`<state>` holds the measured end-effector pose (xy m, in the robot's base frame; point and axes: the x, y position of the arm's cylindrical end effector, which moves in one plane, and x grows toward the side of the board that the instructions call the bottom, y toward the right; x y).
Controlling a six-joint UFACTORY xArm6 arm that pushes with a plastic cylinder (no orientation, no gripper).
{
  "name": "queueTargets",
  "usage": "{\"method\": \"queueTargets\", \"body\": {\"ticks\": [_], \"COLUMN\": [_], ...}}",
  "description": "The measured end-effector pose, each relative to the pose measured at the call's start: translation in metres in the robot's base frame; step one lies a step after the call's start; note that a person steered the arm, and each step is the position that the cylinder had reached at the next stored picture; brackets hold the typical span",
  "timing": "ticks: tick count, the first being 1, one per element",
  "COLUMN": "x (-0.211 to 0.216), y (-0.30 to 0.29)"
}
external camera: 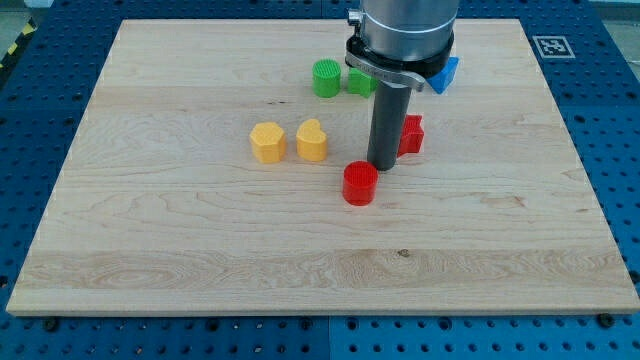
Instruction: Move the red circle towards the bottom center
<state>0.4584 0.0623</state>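
Spanning nearly the whole view, the pale wooden board surface (180,250) rests on a blue perforated base (20,120), with a black-and-white square marker (549,45) at its top-right corner. Next in size, the grey cylindrical arm housing (405,30) descends from the view's top centre and ends in a straight dark rod; no claw is fitted, so nothing is grasped or released. My tip (381,166) meets the surface just above and slightly right of the red circle, a red plastic cylinder (360,184), apparently touching or nearly touching its upper edge. This red circle lies a little right of the board's centre, well above the bottom edge. Behind the rod, a red plastic block (411,134) of unclear shape is partly hidden. Left of centre, a yellow plastic hexagon-like block (267,143) and a yellow heart-shaped block (312,141) sit side by side, just apart. Near the top, a green plastic cylinder (326,78) stands beside a partly hidden green block (358,83). A blue block (446,73) peeks from behind the housing.
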Motion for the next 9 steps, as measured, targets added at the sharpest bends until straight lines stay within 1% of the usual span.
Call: {"method": "queueTargets", "body": {"ticks": [1, 2, 4, 5, 8, 9], "x": [0.003, 0.017, 0.031, 0.031, 0.029, 0.029], "y": [-0.002, -0.007, -0.014, -0.018, -0.079, -0.066]}}
